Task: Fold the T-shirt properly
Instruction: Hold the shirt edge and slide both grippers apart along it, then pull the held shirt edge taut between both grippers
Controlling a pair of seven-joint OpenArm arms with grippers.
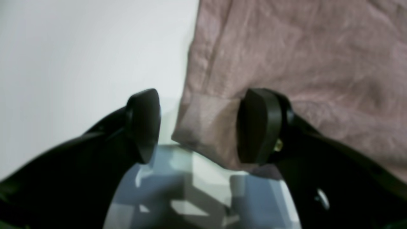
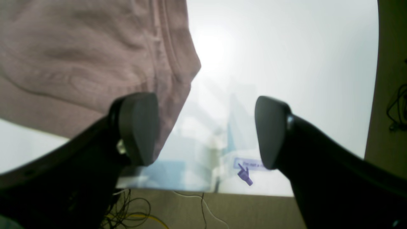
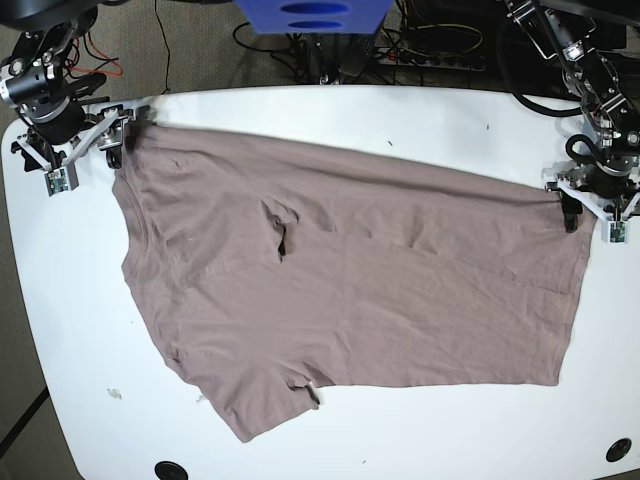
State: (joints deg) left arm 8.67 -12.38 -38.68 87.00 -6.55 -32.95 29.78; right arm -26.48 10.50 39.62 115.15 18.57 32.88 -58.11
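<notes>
My left gripper [image 1: 197, 127] is released, its jaws wide, with one corner of the T-shirt [image 3: 340, 290] lying between them, not pinched. My right gripper [image 2: 206, 130] is released too, beside another corner. The T-shirt lies spread flat over the white table [image 3: 420, 440], spanning from left to right.

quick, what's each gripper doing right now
left gripper: open, holding nothing, T-shirt corner between its fingers.
right gripper: open, holding nothing, beside the shirt's edge.

T-shirt [image 3: 350, 290] flat across the table [image 3: 320, 440], arms at opposite ends
</notes>
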